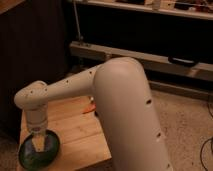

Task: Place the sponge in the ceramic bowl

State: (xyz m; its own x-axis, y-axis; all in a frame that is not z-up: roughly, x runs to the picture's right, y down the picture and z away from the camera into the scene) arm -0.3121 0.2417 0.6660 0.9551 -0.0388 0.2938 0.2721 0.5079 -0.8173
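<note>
Over the green bowl (51,148) at the surface's (75,127) front-left corner, the hand (38,142) points down at a slant into it (arm (120,100) blocks much else). Sponge not made out, possibly under the hand inside the bowl. Whether the hand is spread or pinching, cannot tell.

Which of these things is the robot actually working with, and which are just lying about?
Job: wide shallow green glazed ceramic bowl; gripper, low over the bowl; sponge not visible.
Lying about: small orange object on the light wooden table.
</note>
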